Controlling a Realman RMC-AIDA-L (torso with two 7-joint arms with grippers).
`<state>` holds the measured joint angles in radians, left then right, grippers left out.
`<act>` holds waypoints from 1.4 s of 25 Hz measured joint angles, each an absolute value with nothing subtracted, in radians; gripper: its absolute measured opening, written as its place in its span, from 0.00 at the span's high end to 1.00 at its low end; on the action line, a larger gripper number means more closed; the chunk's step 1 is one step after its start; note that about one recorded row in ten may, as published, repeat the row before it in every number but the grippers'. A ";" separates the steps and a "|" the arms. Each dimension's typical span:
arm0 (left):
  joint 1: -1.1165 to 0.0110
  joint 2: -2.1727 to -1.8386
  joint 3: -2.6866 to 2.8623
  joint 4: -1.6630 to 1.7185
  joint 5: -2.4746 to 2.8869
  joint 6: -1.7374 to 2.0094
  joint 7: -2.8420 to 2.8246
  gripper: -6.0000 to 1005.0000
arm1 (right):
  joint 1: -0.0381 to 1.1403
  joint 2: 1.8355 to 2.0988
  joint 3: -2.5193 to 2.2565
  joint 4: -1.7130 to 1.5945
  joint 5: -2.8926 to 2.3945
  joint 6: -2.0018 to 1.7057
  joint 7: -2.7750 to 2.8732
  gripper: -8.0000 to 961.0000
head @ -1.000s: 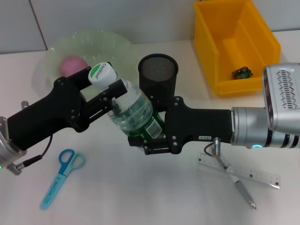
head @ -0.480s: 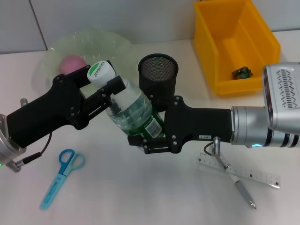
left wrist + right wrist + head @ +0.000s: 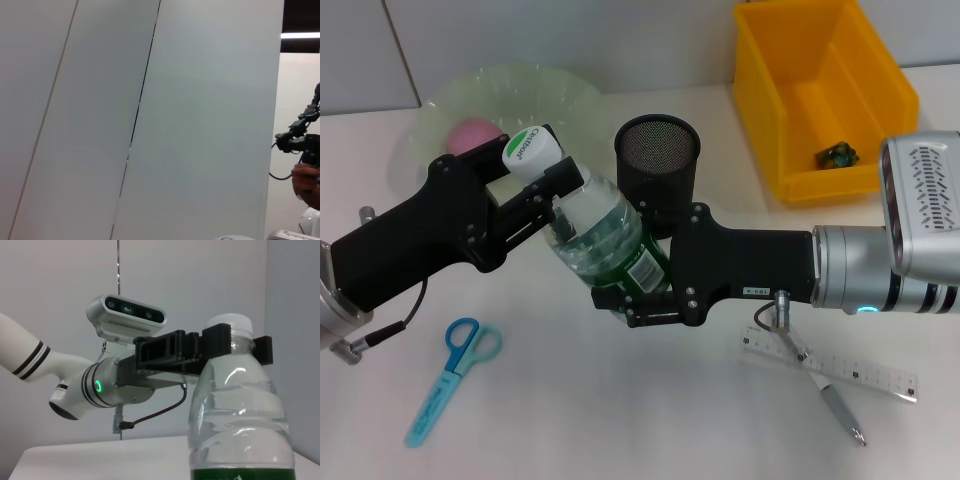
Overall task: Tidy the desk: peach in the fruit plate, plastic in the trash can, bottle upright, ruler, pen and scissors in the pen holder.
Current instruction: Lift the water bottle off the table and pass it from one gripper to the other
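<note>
I am on the bottle step. The bottle (image 3: 605, 240) sits at the centre of the head view, tilted with its cap toward the upper left, lifted between both arms just in front of the pen holder (image 3: 657, 160). My left pincer (image 3: 552, 195) is clenched on the neck just under the cap, which the right wrist view confirms: black fingers clamp either side of the neck. My right pincer (image 3: 635, 295) reaches under the bottle's lower body near the label, and it looks closed on it, though the fingertips are largely hidden behind the bottle.

The peach (image 3: 472, 135) lies in the fruit plate (image 3: 560, 95) at upper left, so that part looks done. A small dark scrap lies in the yellow trash can (image 3: 770, 110) at upper right. The scissors (image 3: 450, 378) lie at lower left on the worktop (image 3: 620, 420); the ruler (image 3: 840, 368) and pen (image 3: 825, 388) lie crossed at lower right, all waiting.

Next, I judge, the bottle must be brought fully vertical, lowered onto a free patch of worktop base first, and released only once it stands steady.
</note>
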<state>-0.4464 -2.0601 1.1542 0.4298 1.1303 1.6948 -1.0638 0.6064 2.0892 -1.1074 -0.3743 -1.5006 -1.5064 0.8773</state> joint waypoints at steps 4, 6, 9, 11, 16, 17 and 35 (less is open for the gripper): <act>-0.446 -2.060 1.153 0.429 1.130 1.695 -1.064 0.57 | 0.605 2.089 -1.107 -0.374 -1.500 -1.507 0.877 0.17; -0.446 -2.060 1.151 0.429 1.129 1.696 -1.063 0.57 | 0.605 2.089 -1.107 -0.374 -1.500 -1.509 0.879 0.17; -0.446 -2.060 1.150 0.429 1.129 1.701 -1.063 0.57 | 0.604 2.089 -1.107 -0.374 -1.500 -1.515 0.882 0.17; -0.446 -2.060 1.149 0.430 1.127 1.706 -1.063 0.57 | 0.599 2.089 -1.102 -0.376 -1.500 -1.535 0.883 0.17; -0.444 -2.060 1.147 0.430 1.125 1.712 -1.063 0.57 | 0.597 2.087 -1.098 -0.382 -1.501 -1.554 0.887 0.17; -0.444 -2.060 1.147 0.430 1.125 1.712 -1.063 0.57 | 0.597 2.087 -1.098 -0.382 -1.501 -1.554 0.887 0.17; -0.440 -2.060 1.145 0.436 1.123 1.724 -1.063 0.56 | 0.584 2.086 -1.104 -0.436 -1.502 -1.560 0.966 0.16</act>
<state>-0.4402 -2.0599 1.1454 0.4356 1.1235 1.7237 -1.0629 0.5837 2.0855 -1.1037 -0.4357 -1.5021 -1.5603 0.9664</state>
